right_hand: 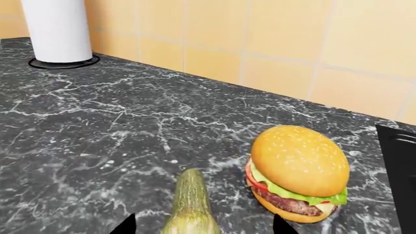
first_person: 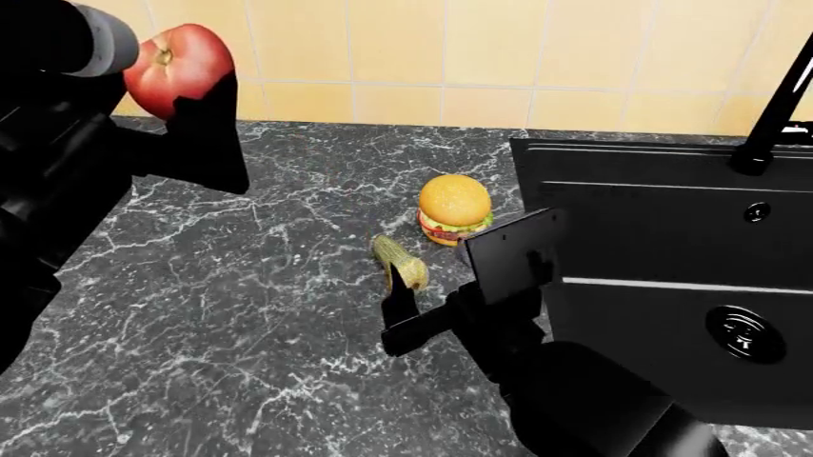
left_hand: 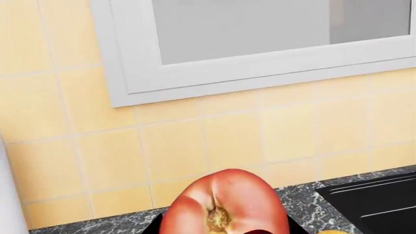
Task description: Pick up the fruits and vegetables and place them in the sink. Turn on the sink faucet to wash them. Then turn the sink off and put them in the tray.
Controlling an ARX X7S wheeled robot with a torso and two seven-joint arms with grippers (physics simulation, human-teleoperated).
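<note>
My left gripper (first_person: 178,81) is shut on the round red tomato (first_person: 178,67) and holds it high above the counter at the far left; the tomato's stem scar shows at the bottom of the left wrist view (left_hand: 224,207). The pale striped squash (first_person: 399,262) lies on the counter, left of the black sink (first_person: 661,219). My right gripper (first_person: 404,290) is open, its fingertips (right_hand: 123,225) on either side of the squash's near end (right_hand: 190,207), apart from it. The black faucet (first_person: 775,105) stands at the sink's far right. The tray is out of view.
A burger (first_person: 454,208) with bun sits just beyond the squash, next to the sink's left edge; it shows in the right wrist view (right_hand: 295,170). A white paper roll (right_hand: 57,29) stands by the tiled wall. A window frame (left_hand: 247,68) is above the counter.
</note>
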